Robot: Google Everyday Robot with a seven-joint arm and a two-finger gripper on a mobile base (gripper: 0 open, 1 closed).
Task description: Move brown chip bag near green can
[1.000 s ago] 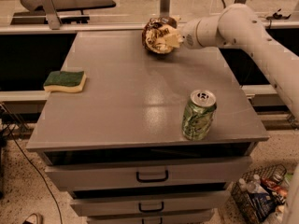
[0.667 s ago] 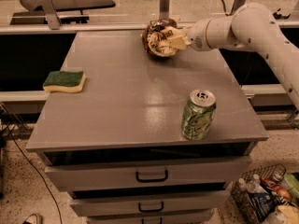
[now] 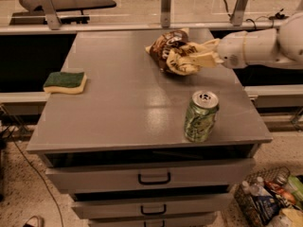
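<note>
**Plainly in the claw: chip bag held at the far side of the table**

Over on the right, the white arm (image 3: 255, 46) reaches in across the edge of the grey table (image 3: 118, 112). Its gripper (image 3: 190, 60) is clamped onto the brown chip bag (image 3: 168, 44). The pale fingers (image 3: 204, 59) press into the bag's right side, and the foil is bunched and crumpled around them, with cream-yellow edges folding out between dark brown patches. The bag sits over the far right part of the tabletop, close to the back edge. A dark shadow lies just under it, but I can't tell whether its underside touches the surface or hangs slightly above.

The green can (image 3: 201, 116) stands upright near the front right corner, its silver top and pull tab facing up. It is nearer to me than the bag, a little to the right of it, and bare tabletop shows between the two, so they are apart.

Well off on the left edge of the table lies a yellow sponge (image 3: 65, 82), green side up, far from both bag and can.

Below the top, the cabinet shows drawers (image 3: 154, 178) with dark handles, the uppermost standing a little open. On the floor at the lower right sits a wire basket (image 3: 244, 205) with bottles and packets in it.
</note>
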